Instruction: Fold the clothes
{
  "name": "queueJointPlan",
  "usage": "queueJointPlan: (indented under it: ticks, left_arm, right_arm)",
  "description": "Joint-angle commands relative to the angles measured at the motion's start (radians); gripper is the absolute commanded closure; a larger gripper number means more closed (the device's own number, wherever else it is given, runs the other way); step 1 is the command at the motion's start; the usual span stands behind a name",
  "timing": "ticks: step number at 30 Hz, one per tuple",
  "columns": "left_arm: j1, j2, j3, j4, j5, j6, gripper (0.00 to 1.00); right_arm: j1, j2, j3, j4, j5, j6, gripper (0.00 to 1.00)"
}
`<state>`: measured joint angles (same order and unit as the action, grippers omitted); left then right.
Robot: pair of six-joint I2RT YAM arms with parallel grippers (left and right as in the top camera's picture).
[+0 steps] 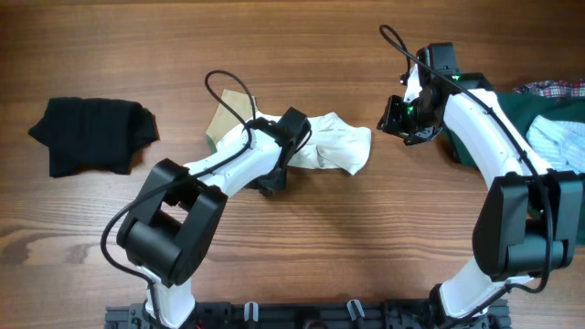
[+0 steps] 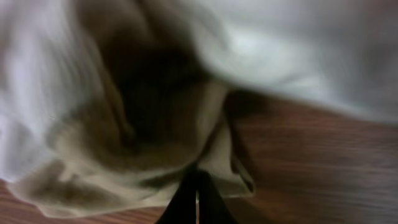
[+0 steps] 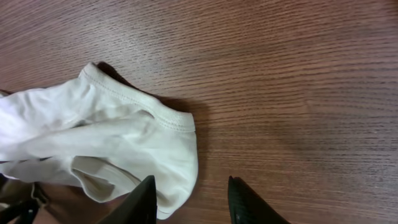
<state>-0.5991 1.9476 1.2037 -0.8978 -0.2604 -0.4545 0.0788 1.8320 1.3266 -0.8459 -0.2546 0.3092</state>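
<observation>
Cream-white garment (image 1: 338, 146) mid-table, left arm (image 1: 239, 164) across it, right hand (image 1: 400, 117) near its edge; black garment (image 1: 91, 135) far left

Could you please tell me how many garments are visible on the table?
5: black garment at left; cream-white garment at centre; dark green garment, plaid garment and striped garment piled at the right edge. More may be hidden there.

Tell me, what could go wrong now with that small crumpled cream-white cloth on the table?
1. The left gripper is shut and empty over the small cream-white fabric garment, so it may push the cloth into a wad rather than make a flat fold.
2. The right gripper stands open beside the hem, holding nothing; it could close short of the cloth.
</observation>
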Motion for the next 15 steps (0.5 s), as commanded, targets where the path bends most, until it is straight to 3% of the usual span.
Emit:
queueJointPlan:
  ticks: [1,9,15]
  left_arm:
    - [0.011,0.001,-0.013,-0.011,0.121,0.005,0.96]
    - [0.011,0.001,-0.013,-0.261,0.378,0.004,0.96]
    - [0.011,-0.076,-0.013,-0.436,0.373,-0.033,0.96]
  right_arm:
    - [0.001,-0.007,0.003,-0.002,-0.016,-0.018,0.63]
    - [0.001,-0.009,0.003,-0.005,-0.016,-0.019,0.65]
    - [0.001,-0.011,0.003,-0.013,-0.016,-0.044,0.65]
